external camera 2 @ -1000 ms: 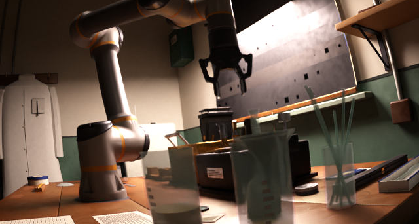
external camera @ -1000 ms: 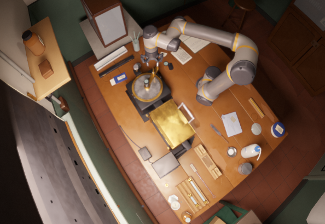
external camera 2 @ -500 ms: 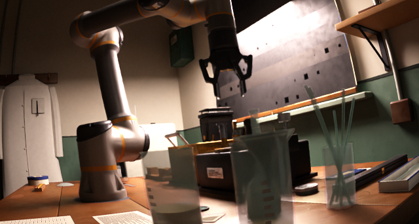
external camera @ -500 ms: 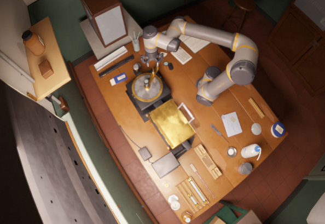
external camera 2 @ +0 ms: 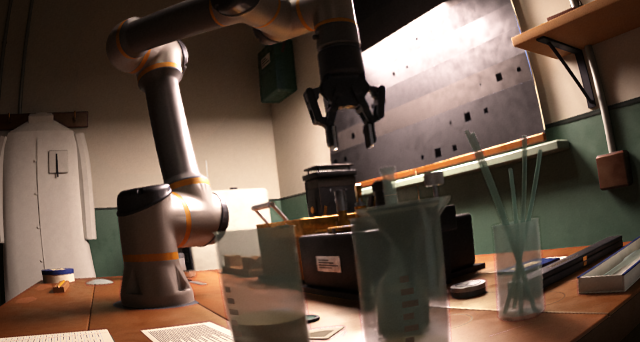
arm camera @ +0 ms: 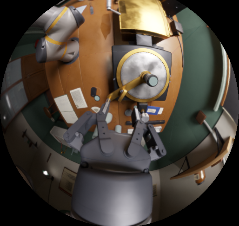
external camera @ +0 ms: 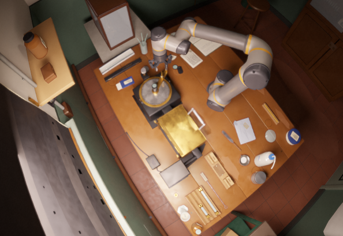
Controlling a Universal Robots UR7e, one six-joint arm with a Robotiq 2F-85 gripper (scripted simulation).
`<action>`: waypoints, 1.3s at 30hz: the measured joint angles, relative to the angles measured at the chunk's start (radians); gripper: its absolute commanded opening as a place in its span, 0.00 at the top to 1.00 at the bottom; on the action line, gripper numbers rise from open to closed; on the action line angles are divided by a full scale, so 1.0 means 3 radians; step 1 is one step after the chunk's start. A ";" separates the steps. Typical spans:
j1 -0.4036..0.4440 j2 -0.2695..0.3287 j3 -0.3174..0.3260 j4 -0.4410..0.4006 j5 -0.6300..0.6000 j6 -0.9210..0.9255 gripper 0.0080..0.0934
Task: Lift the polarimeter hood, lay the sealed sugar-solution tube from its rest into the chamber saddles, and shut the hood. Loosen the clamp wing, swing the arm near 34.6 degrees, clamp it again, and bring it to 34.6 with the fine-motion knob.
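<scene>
The brass arm of the polarimeter runs from the hub across the silver dial to its outer end, which lies below my gripper. My gripper hangs high above that end of the arm. It is open and holds nothing. The brass hood lies shut over the chamber, with its white handle on the side towards the robot base. The dial sits on a dark base. The tube rest lies at the near end of the table, with a glass tube on it.
A beaker and a second beaker stand close to the second side camera and hide part of the instrument. A glass of stirring rods stands to the right. Papers and a small lens lie beside the dial.
</scene>
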 measured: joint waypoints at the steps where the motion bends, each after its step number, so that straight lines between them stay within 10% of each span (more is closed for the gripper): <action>1: 0.0000 0.0000 0.0000 0.0000 0.0000 -0.0078 0.39; 39: 0.0000 0.0000 0.0000 0.0000 0.0000 -0.5228 0.39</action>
